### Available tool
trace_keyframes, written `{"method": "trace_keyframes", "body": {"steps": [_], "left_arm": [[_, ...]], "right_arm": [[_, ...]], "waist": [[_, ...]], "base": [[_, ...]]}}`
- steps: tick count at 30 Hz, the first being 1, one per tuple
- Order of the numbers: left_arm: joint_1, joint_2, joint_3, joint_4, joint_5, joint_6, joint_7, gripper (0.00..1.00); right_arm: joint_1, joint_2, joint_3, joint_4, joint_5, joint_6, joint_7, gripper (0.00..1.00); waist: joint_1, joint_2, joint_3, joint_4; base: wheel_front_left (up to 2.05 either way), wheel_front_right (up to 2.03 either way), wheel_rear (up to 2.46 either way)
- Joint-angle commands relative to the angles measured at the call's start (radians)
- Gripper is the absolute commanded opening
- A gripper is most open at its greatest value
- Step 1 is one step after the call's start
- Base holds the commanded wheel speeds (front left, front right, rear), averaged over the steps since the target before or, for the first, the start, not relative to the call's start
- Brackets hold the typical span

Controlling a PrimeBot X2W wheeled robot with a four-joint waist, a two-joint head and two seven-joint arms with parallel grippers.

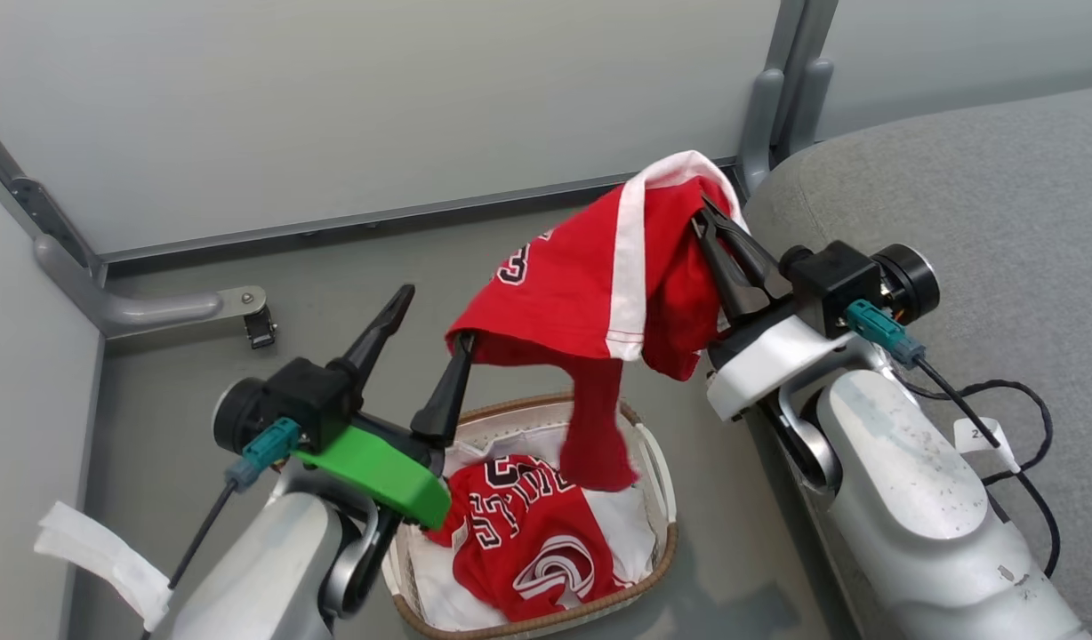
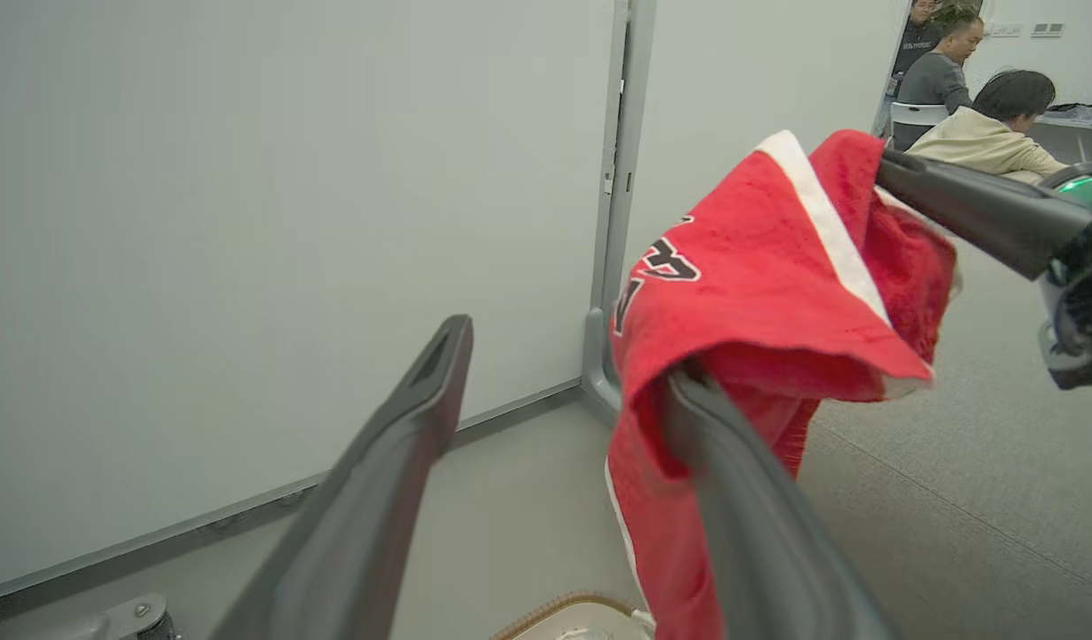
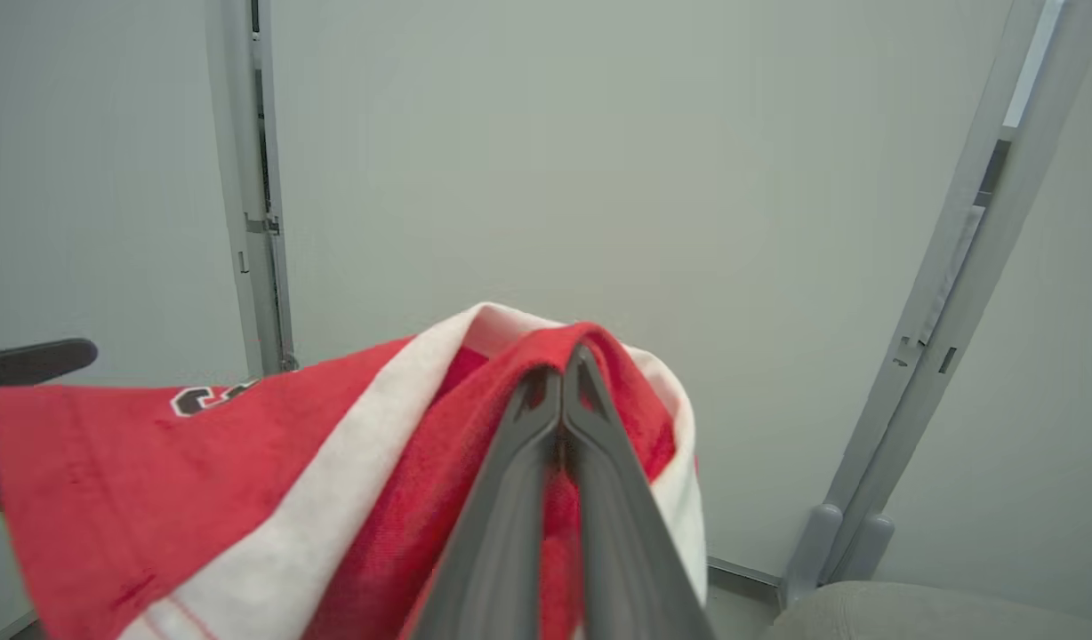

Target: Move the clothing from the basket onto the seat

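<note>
Grey wall panels (image 1: 377, 107) span the top of the head view, with the floor (image 1: 333, 267) below them. The seat (image 1: 982, 204) takes the right side of the frame, a grey woven cushion with a rounded edge. The right forearm (image 1: 911, 498) rises from the lower right along the seat's edge, and the left forearm (image 1: 261, 569) rises from the lower left. A red jersey piece (image 1: 590, 276) hangs in the air at frame centre, white stripe down it, black-and-white number partly showing. It is above the basket and left of the seat, touching neither. One strip dangles to the basket's upper rim (hard to say if it touches). The basket (image 1: 673, 533) sits on the floor at bottom centre, between the two arms. A second red piece (image 1: 519, 533) with lettering lies inside it on a white cloth (image 1: 624, 523). The right hand (image 1: 708, 213) is pinched together on the jersey piece's top right fold; the right wrist view shows both fingers pressed flat with fabric around the tips. The left hand (image 1: 435, 314) has its fingers spread wide apart. The jersey piece's lower left corner drapes over the tip of the inner finger (image 2: 715, 444), and the outer finger (image 2: 404, 427) is clear of it. Seated people (image 2: 982, 133) are in the upper right of the left wrist view. A small caster bracket (image 1: 257, 329) is on the floor at left.
</note>
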Motion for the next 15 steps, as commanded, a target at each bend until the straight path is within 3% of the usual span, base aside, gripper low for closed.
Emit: {"method": "trace_keyframes", "body": {"steps": [1, 8, 15], "left_arm": [[0.030, -0.016, 0.013, -0.006, 0.012, -0.008, 0.000, 1.00], [0.114, -0.083, 0.071, -0.007, 0.066, -0.030, -0.001, 1.00], [0.140, -0.109, 0.103, 0.002, 0.125, -0.053, 0.000, 1.00]], "right_arm": [[0.022, -0.008, -0.015, -0.012, -0.011, -0.001, -0.002, 0.00], [0.064, -0.014, -0.070, -0.046, -0.038, -0.001, -0.002, 0.00], [0.085, -0.018, -0.110, -0.070, -0.060, -0.001, -0.002, 0.00]], "waist": [[0.0000, 0.0000, 0.007, -0.014], [0.0000, 0.0000, 0.024, -0.067], [0.0000, 0.0000, 0.049, -0.137]], "base": [[0.00, 0.00, 0.00], [0.00, 0.00, 0.00], [0.00, 0.00, 0.00]]}}
